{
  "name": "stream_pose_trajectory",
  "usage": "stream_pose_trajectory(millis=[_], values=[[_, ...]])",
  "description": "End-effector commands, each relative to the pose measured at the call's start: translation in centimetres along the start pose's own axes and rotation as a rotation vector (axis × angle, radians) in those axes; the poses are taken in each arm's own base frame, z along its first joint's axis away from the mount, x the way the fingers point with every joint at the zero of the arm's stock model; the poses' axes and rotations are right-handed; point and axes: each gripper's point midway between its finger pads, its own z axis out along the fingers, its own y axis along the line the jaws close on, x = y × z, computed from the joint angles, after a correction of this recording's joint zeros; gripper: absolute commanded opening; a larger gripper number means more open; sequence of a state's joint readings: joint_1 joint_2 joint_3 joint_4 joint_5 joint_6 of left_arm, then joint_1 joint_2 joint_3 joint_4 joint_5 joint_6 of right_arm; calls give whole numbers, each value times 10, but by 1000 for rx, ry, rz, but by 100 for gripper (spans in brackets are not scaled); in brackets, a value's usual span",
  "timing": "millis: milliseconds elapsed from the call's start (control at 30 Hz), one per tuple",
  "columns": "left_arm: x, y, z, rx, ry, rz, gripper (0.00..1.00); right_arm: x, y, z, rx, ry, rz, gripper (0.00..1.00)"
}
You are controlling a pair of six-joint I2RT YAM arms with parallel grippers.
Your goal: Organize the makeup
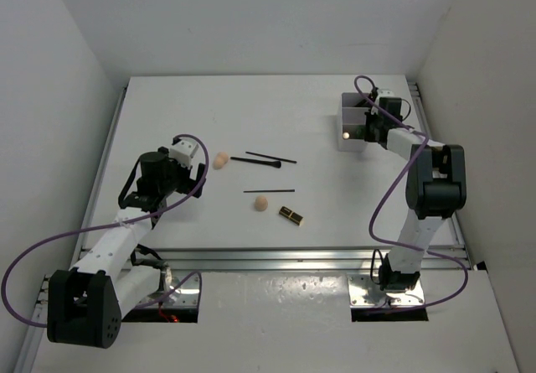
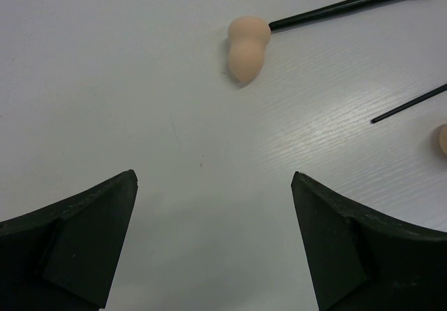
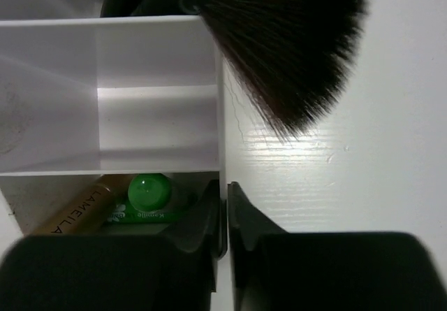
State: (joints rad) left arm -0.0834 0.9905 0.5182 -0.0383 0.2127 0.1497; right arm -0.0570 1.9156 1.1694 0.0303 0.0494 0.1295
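R gripper [image 3: 223, 192] tight on box [image 3: 140, 59] wall; L gripper [image 2: 214, 177] wide apart, empty, near peach sponge [image 2: 246, 49].

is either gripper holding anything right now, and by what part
The left gripper holds nothing, jaws open. The right gripper pinches the box by its side wall, a finger on each side.

White table [image 1: 251, 121], seemingly plain white walls [image 1: 251, 21]

white arm links [image 1: 126, 240], black joints [image 1: 435, 184], purple cables [image 1: 373, 219], black wedge fingers [image 2: 77, 244]
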Motion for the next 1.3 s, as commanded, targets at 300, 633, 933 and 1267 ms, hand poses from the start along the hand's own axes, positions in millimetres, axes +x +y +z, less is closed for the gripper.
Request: stream_pose_trajectory(millis=[300,633,933,1267], values=[[-10,6,-4,-10,-26,41,99,-49,-6,-39,19,-148,6,43],[-17,10,-3,-6,-10,97,99,-88,36,-102,-168,-250,-155,73],[-4,0,-9,1,-23,14,99,94,207,-199,-796,185,-696,89],[-3,-6,-14,8,-75,-5,99,174,266,-210,-854,217,-800,79]])
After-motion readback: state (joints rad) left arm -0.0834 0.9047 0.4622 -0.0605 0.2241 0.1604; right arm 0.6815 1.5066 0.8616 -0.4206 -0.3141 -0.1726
